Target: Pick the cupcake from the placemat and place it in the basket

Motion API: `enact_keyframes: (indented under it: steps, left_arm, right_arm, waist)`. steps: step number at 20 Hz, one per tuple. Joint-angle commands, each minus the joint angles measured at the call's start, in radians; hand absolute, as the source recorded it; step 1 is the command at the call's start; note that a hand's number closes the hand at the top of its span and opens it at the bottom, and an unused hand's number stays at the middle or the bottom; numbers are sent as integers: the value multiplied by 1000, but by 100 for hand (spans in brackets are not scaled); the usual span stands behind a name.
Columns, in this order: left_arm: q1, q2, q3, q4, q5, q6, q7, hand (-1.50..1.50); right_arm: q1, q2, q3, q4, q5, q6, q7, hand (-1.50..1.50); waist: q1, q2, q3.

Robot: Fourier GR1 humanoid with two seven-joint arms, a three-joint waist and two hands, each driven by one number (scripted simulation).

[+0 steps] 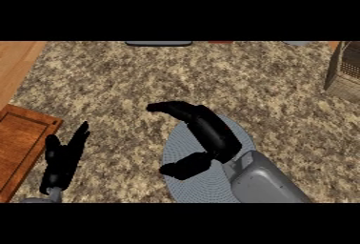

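A round grey-blue placemat lies on the speckled counter at lower centre. My right hand hovers over it, palm down. Its fingers reach past the mat's upper left rim in a relaxed curve. The thumb is spread apart below them, and bare mat shows in the gap between the two. No cupcake shows anywhere; the hand and forearm may hide it. A wicker basket stands at the right edge, far from the hand. My left hand rests open at lower left, fingers up.
A wooden cutting board lies on the counter at the left. A grey flat object sits at the far edge. Speckled counter stretches between the placemat and the basket.
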Motion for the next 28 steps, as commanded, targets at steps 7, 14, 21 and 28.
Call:
enact_keyframes:
  steps: [7,14,21,28]
  left_arm:
    - [91,24,14,-16,34,-24,65,0]
    - [114,-11,-20,-64,-2,9,71,0]
    - [76,-2,-3,-61,-4,-6,118,0]
    - [128,-22,10,-69,-14,-37,67,0]
  right_arm:
    - [-300,-358,-118,-193,96,335,393,-150]
    - [-422,-458,-182,-218,-190,715,595,-150]
    - [-487,-572,-249,-183,-390,953,702,-150]
    - [-375,-508,-221,-267,-345,904,728,-150]
  waist:
    - [-30,-1,-7]
    - [-21,5,-7]
    - [-21,13,-6]
    - [-11,15,-5]
